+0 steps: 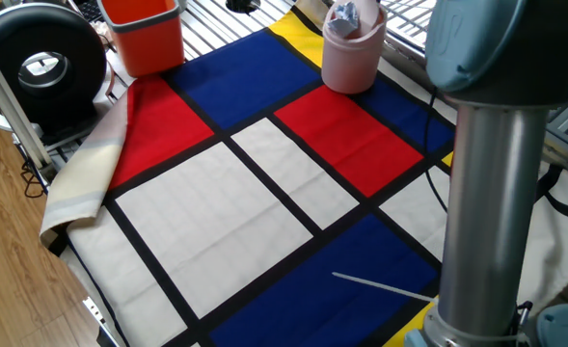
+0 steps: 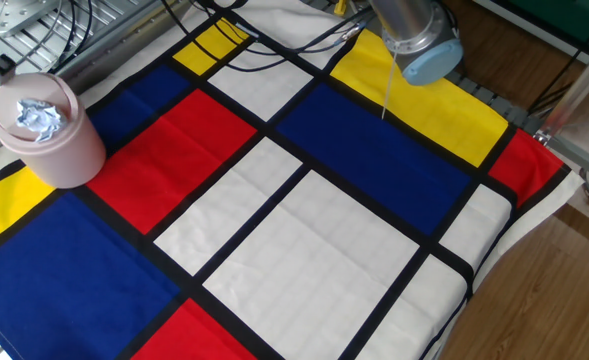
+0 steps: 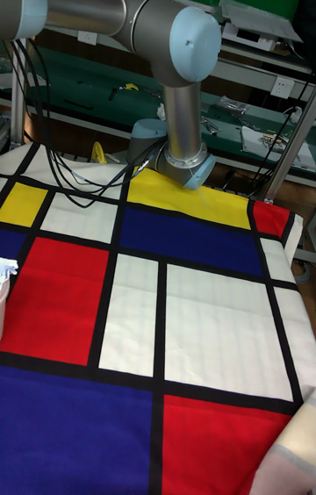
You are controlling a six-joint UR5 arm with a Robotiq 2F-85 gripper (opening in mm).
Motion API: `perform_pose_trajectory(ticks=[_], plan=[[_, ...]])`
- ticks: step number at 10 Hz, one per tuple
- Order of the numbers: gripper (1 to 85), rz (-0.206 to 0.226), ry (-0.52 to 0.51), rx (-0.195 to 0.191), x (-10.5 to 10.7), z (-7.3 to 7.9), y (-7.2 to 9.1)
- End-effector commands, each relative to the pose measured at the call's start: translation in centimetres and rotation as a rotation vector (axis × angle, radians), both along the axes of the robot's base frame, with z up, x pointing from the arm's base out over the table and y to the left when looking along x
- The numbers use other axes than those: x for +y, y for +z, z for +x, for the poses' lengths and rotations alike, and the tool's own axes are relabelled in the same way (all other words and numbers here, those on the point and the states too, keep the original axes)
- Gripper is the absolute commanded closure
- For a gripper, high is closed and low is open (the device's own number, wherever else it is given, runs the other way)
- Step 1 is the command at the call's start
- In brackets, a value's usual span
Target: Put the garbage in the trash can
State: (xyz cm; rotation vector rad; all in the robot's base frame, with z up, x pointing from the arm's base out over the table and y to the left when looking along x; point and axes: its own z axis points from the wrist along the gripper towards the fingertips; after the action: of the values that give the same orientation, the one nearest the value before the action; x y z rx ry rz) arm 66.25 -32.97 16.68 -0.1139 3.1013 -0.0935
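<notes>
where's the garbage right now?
The garbage sits in the open top of the trash can, at the left edge of the other fixed view where the red, blue and yellow cloth panels meet; in one fixed view it is top centre-right.

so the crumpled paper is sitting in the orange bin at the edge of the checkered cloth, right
Not quite. The crumpled paper sits in the top of the pale pink bin, not the orange bin. The other fixed view shows the wad in the pink bin's opening. That pink bin does stand near the edge of the checkered cloth.
</notes>
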Motion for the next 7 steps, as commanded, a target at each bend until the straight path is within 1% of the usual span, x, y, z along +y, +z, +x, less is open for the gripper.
perform_pose_trajectory(ticks=[1,3,5,6,7], plan=[[84.7,0.017,-0.032,-0.013,0.7,-0.5,0.4],[84.7,0.013,-0.04,-0.013,0.7,-0.8,0.9],[84.7,0.012,-0.064,-0.015,0.7,-1.2,0.7],[84.7,0.023,-0.078,-0.014,0.9,-1.5,0.6],[84.7,0.021,-0.086,-0.016,0.8,-1.7,0.5]])
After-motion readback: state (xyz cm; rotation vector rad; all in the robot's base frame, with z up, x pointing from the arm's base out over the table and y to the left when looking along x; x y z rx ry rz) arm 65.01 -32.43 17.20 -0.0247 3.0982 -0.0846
